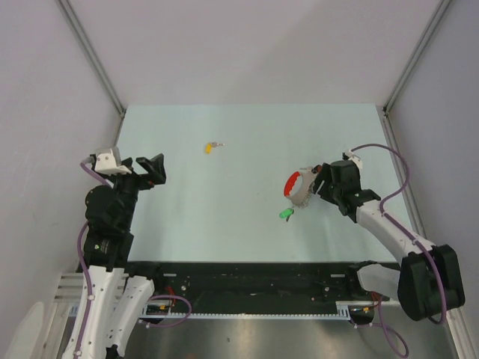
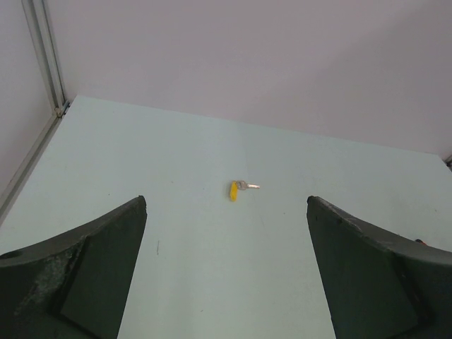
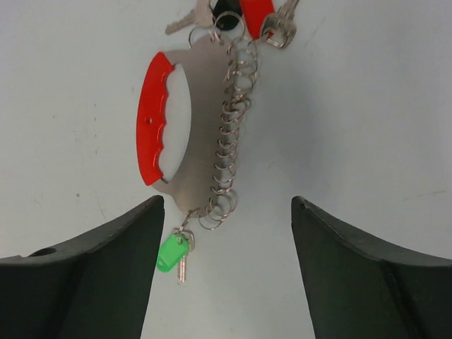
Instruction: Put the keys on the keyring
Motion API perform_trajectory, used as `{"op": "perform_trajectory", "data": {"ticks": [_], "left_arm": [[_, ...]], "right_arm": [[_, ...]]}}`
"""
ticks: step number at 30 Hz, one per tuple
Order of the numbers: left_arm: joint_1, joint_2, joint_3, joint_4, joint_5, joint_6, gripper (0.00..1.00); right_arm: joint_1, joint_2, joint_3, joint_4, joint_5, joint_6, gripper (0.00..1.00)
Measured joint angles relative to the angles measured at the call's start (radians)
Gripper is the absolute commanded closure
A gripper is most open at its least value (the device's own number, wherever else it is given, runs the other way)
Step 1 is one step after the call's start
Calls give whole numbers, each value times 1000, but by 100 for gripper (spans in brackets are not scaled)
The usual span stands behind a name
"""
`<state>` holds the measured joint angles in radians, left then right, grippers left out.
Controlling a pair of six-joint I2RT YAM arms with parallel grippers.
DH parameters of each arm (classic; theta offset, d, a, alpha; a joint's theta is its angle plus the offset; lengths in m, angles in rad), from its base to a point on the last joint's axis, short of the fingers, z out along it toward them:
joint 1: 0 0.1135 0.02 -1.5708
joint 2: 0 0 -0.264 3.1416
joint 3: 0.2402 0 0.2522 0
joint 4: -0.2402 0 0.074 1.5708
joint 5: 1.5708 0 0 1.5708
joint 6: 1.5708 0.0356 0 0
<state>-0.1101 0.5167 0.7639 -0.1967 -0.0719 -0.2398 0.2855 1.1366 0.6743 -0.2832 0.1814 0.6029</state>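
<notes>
A pale green bench (image 1: 247,127) fills the middle of the overhead view, with plain walls on three sides. Two dark robot arms reach in from the bottom edge: the left arm (image 1: 105,217) at lower left, the right arm (image 1: 389,228) at lower right.

The left hand (image 1: 150,169) sits at the left of the frame, its fingers spread wide and holding nothing. The right hand (image 1: 320,183) sits right of centre, also spread wide and holding nothing.

The keyring (image 1: 299,185) lies flat on the bench just left of the right hand, close to its fingertips but apart from them. In the right wrist view it lies in the upper middle, between and beyond the two dark fingers. It has a red band (image 3: 151,127) curved along its left side, a pale grey plate (image 3: 201,106) and a chain of small rings (image 3: 229,134) down its right edge.

The green key (image 3: 171,253) hangs at the bottom end of that chain. A red key (image 3: 256,8) and a black-headed key (image 3: 224,15) lie at the top end.

The yellow key (image 1: 209,147) lies alone in the upper middle of the overhead view, well apart from both hands.
</notes>
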Motion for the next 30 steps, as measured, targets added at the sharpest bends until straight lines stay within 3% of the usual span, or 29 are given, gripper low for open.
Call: {"op": "perform_trajectory", "data": {"ticks": [9, 17, 25, 30], "left_arm": [[0, 0, -8, 0, 1, -6, 0], [0, 1, -11, 0, 2, -7, 0], [0, 5, -13, 0, 5, -7, 0], [0, 6, -13, 0, 5, -7, 0]], "right_arm": [[-39, 175, -72, 171, -150, 138, 53], [-44, 274, -117, 299, -219, 202, 66], [-49, 316, -121, 372, -230, 208, 100], [-58, 288, -116, 362, -215, 133, 100]]}}
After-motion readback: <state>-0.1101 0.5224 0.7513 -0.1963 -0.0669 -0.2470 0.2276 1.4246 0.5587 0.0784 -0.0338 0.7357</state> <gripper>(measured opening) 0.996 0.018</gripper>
